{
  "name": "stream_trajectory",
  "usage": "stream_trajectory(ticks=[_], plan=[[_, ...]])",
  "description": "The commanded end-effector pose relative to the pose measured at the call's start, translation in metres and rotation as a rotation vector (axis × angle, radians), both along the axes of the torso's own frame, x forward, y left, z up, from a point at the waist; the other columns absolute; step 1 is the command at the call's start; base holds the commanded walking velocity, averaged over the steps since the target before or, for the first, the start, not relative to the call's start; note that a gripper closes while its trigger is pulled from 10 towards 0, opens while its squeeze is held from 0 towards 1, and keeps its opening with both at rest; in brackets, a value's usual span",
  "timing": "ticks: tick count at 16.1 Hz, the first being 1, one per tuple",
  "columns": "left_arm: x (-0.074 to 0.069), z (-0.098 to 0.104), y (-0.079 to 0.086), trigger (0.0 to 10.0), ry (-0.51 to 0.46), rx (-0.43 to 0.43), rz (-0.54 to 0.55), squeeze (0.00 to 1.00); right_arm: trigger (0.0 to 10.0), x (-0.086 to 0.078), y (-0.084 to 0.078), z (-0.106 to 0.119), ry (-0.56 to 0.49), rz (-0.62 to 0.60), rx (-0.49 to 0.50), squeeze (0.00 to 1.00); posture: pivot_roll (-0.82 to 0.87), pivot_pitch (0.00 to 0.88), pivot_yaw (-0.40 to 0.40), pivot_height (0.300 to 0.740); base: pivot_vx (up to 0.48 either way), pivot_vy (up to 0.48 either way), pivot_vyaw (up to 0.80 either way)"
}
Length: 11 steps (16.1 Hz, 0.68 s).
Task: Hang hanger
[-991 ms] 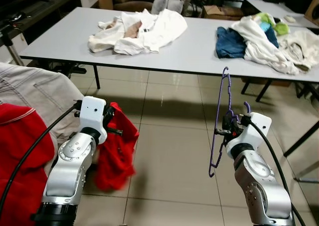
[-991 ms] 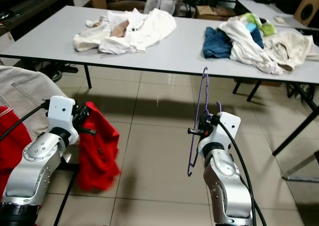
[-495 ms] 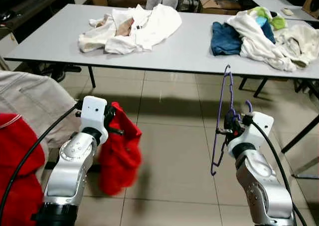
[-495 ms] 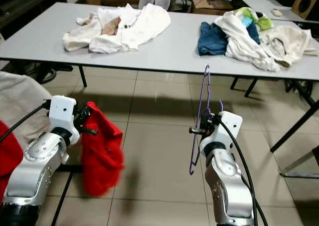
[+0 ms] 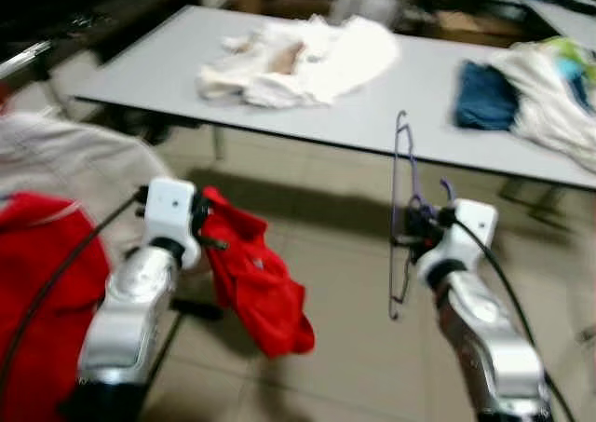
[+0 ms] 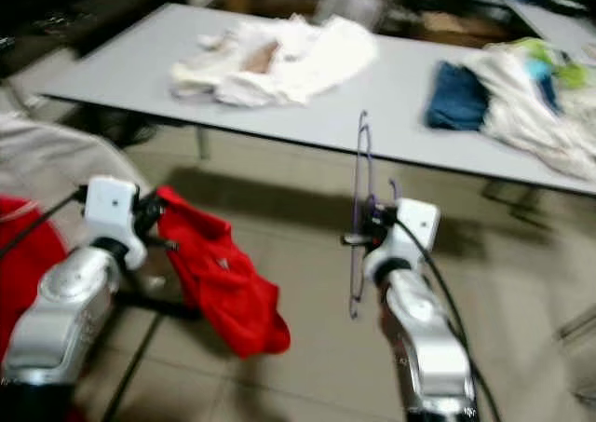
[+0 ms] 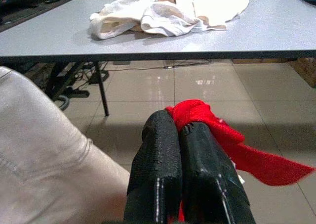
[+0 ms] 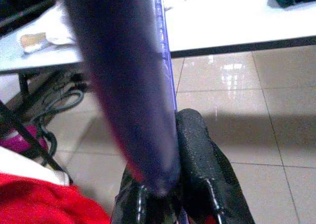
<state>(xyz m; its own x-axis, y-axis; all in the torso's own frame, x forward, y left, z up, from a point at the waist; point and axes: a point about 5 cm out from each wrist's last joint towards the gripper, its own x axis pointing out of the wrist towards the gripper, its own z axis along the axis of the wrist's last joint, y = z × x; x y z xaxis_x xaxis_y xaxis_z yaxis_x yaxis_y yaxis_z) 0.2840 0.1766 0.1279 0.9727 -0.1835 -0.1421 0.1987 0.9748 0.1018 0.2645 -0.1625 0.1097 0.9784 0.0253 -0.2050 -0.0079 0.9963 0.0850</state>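
Head views are blurring slightly. The right gripper [image 5: 416, 228] is holding a purple hanger [image 5: 402, 189] over the tiled floor [image 5: 345, 282], its fingers [image 8: 197, 150] clenching on the wire. The hanger is standing upright on edge, its upper end reaching to the near edge of the grey table [image 5: 168, 77] as seen from the head, its lower end hanging below the gripper.

The left gripper [image 5: 207, 224] is sitting left of it, well apart. Its fingers [image 7: 163, 159] are pressing together on a bunched fold of a red garment [image 5: 256, 282], which is draping down and toward the right arm, hanging free above the floor.

Surroundings:
- A white clothes pile [image 5: 298, 59] is lying on the table toward its far edge, left of centre.
- A blue garment [image 5: 484, 94] and a pale clothes heap [image 5: 559, 96] are lying at the table's right end.
- A beige garment [image 5: 74, 166] is hanging just beside the left arm on its outer side; the left wrist view is showing it close against the gripper.
- More red cloth [image 5: 37, 282] is hanging below the beige one, at the left border of the head view.
- A black bar [image 6: 154, 303] near the floor is running under the left arm.
- Black table legs [image 7: 101, 88] and cables are showing under the table.

Between the two grippers only floor is lying.
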Motion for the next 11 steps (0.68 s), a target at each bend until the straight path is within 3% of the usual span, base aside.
stream_trajectory(ticks=[1, 5, 11], plan=[[0.000, 0.007, 0.003, 10.0, -0.028, 0.010, 0.003, 0.00, 10.0, 0.001, 0.000, 0.003, -0.010, 0.001, 0.016, 0.00, -0.06, 0.000, -0.055, 0.740, 0.304, 0.000, 0.00], [0.001, 0.008, 0.005, 10.0, -0.029, 0.016, -0.005, 0.00, 10.0, 0.002, 0.004, 0.003, -0.016, 0.031, 0.004, 0.00, -0.06, 0.000, -0.046, 0.740, 0.305, 0.000, 0.00], [-0.007, 0.003, -0.007, 10.0, -0.026, 0.006, -0.063, 0.00, 10.0, -0.009, 0.002, -0.001, -0.012, 0.043, 0.010, 0.00, -0.08, 0.000, -0.054, 0.740, 0.307, 0.000, 0.00]])
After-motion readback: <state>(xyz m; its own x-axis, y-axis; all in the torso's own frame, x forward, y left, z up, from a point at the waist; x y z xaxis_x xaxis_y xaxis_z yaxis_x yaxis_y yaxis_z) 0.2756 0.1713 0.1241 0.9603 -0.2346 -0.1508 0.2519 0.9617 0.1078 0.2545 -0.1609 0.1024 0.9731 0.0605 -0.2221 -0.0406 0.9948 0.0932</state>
